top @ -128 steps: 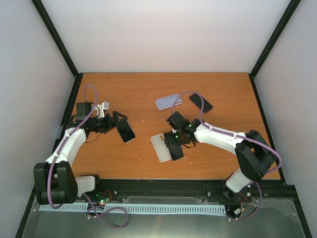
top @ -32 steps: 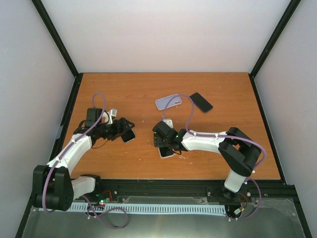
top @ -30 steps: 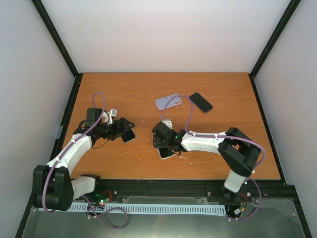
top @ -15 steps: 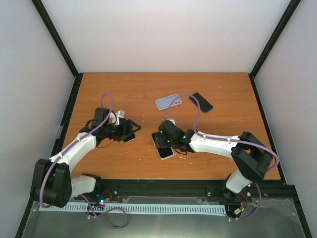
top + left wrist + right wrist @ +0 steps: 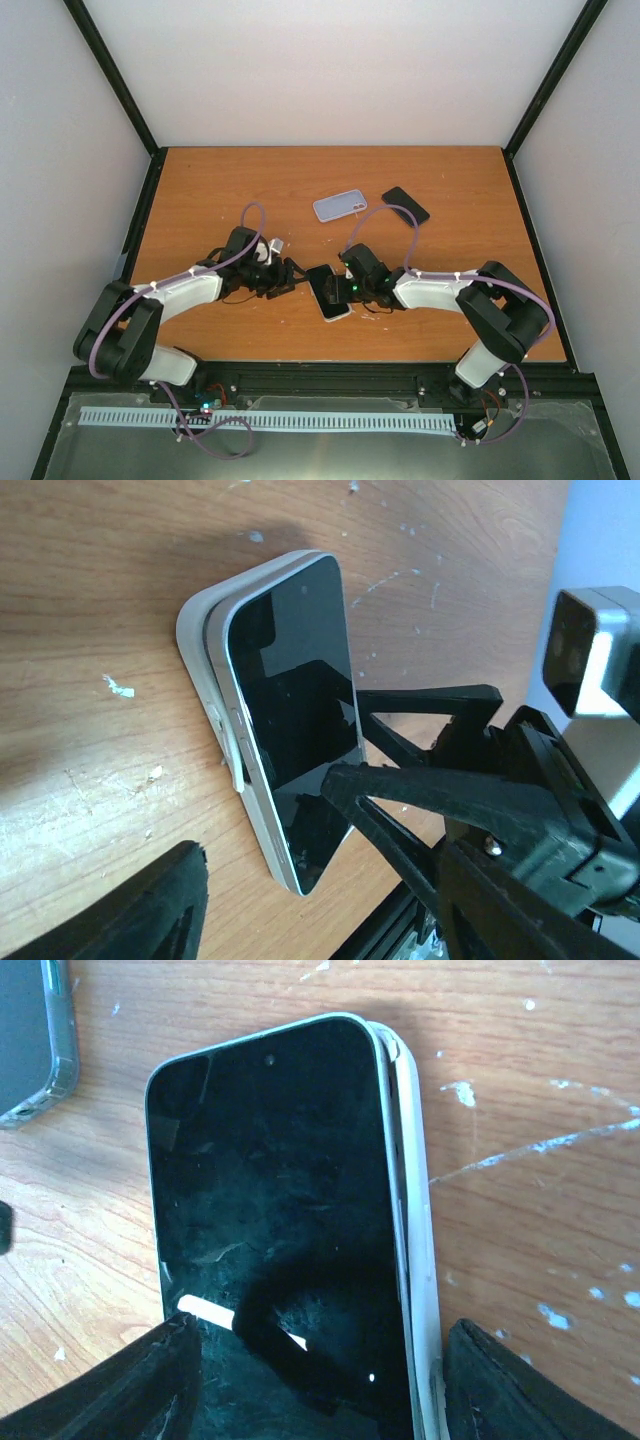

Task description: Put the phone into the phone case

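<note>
The black-screened phone [image 5: 320, 281] lies slanted on the white phone case [image 5: 338, 309] at the table's middle front, offset so a strip of case shows beside it. In the right wrist view the phone [image 5: 270, 1180] fills the frame and the case edge [image 5: 415, 1210] shows on its right. My right gripper [image 5: 340, 288] [image 5: 320, 1390] has one finger against each long side at the phone's near end. My left gripper [image 5: 288, 278] is open and empty just left of the phone [image 5: 295, 690] and case [image 5: 195, 630], with one finger [image 5: 130, 910] low beside them.
A lavender case [image 5: 340, 205] and a second black phone [image 5: 405, 206] lie farther back on the wooden table [image 5: 220, 190]. A dark item with a grey rim [image 5: 35, 1040] shows at the top left of the right wrist view.
My left arm has swung right, from the left side of the table to beside the phone and case. My right gripper has pulled back to the right, still at the phone on the case.
</note>
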`<state>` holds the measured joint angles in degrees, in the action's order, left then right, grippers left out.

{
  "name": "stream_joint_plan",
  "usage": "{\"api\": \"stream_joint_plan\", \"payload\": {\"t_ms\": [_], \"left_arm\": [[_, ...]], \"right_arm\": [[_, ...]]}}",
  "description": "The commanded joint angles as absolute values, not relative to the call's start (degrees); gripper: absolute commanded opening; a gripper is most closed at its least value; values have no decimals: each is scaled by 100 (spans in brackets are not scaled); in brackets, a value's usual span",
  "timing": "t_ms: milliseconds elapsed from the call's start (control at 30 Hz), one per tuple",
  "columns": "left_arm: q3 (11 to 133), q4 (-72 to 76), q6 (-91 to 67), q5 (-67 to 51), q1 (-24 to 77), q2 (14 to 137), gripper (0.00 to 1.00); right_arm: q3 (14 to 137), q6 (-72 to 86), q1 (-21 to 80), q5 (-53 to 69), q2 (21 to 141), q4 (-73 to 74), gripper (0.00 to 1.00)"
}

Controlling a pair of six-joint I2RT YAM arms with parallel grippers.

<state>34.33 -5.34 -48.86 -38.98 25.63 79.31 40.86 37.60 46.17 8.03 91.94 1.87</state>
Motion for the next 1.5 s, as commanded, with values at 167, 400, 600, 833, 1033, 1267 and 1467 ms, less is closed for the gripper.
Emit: {"api": "stream_joint_plan", "payload": {"t_ms": [167, 400, 600, 833, 1033, 1267, 1467], "left_arm": [[3411, -96, -5228, -3668, 2707, 8396, 58], [3347, -46, -5206, -3679, 2757, 8683, 49], [3402, -223, -5125, -3566, 2793, 8815, 46], [3420, -361, -5019, -3426, 2794, 8728, 43], [3400, -465, -5037, -3386, 2795, 8621, 51], [3371, -805, -4931, -3362, 2795, 8419, 61], [3224, -795, -4957, -3374, 2795, 8390, 52]], "right_arm": [[3632, 4420, 4553, 1899, 9494, -1092, 63], [3406, 5037, 4553, 2345, 9545, -1909, 63], [3158, 5649, 4553, 2648, 9705, -2715, 61], [2842, 5945, 4562, 2628, 9495, -3007, 58], [2663, 6073, 4719, 2549, 9336, -3045, 56], [2671, 6269, 4922, 2494, 9576, -3318, 53], [2730, 6382, 4922, 2557, 9716, -3553, 53]]}}
